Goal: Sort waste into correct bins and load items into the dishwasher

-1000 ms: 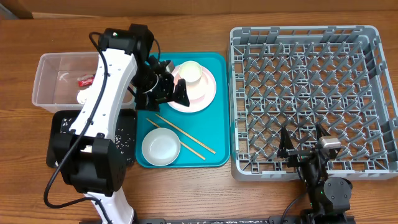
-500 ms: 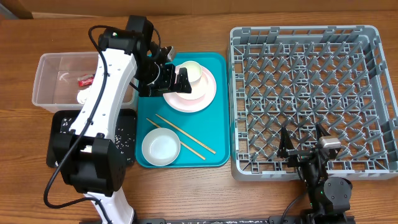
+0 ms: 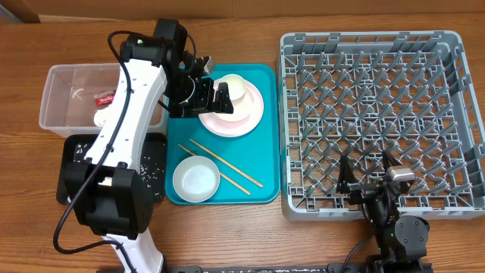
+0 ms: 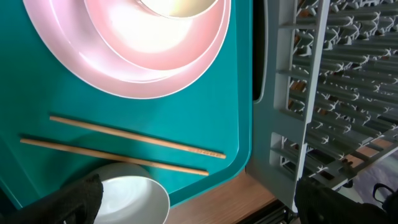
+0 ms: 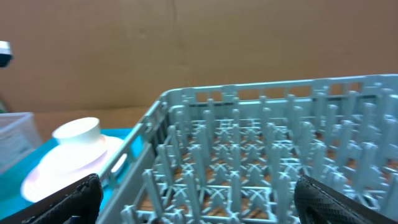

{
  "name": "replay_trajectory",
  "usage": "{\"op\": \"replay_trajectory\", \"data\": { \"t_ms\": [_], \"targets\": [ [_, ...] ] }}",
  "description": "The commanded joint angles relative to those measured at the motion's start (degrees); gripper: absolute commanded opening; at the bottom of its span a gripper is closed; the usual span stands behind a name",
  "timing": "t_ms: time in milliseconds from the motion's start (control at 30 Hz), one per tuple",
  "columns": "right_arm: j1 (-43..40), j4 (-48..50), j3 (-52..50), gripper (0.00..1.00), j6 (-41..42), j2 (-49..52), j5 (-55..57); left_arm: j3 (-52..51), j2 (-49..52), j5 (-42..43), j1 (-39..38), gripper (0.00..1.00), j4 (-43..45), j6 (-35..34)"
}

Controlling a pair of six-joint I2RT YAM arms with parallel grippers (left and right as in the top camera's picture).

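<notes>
My left gripper (image 3: 214, 85) hovers open over the left edge of the pink plate (image 3: 241, 115), beside the small white cup (image 3: 233, 87) that stands on it. In the left wrist view the plate (image 4: 143, 56) fills the top. Below it lie the two wooden chopsticks (image 4: 124, 144) and a white bowl (image 4: 127, 199), with nothing between my left gripper's (image 4: 205, 205) jaws. The red wrapper (image 3: 104, 98) and the white napkin (image 3: 101, 117) lie in the clear tub (image 3: 61, 85). Rice grains (image 3: 154, 163) speckle the black tray (image 3: 74, 155). My right gripper (image 3: 369, 177) stands open at the near edge of the grey dish rack (image 3: 379, 114).
Plate, chopsticks (image 3: 221, 165) and bowl (image 3: 195, 179) all rest on a teal tray (image 3: 267, 152) between the bins and the rack. The right wrist view looks across the rack's pegs (image 5: 249, 155) toward the cup and plate (image 5: 68, 155). Bare wooden table surrounds everything.
The left gripper has moved toward the far side, still over the plate's left edge. It has held still for the last half second. The right arm has not moved.
</notes>
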Motion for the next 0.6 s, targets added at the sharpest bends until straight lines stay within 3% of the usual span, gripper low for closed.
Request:
{"op": "replay_trajectory", "data": {
  "t_ms": [0,200,367,567],
  "targets": [
    [0.3,2.0,-0.6,1.00,3.6,-0.6,-8.3,1.0,-1.3,-0.1,-0.2,1.00,0.0,1.5],
    [0.3,1.1,-0.6,1.00,4.1,-0.5,-12.0,1.0,-1.3,-0.1,-0.2,1.00,0.0,1.5],
    [0.3,2.4,2.6,1.00,17.1,-0.5,-17.3,1.0,-1.3,-0.2,-0.2,1.00,0.0,1.5],
    [0.3,-4.2,14.5,1.00,21.1,1.5,-17.9,1.0,-1.3,-0.1,-0.2,1.00,0.0,1.5]
  ]
}}
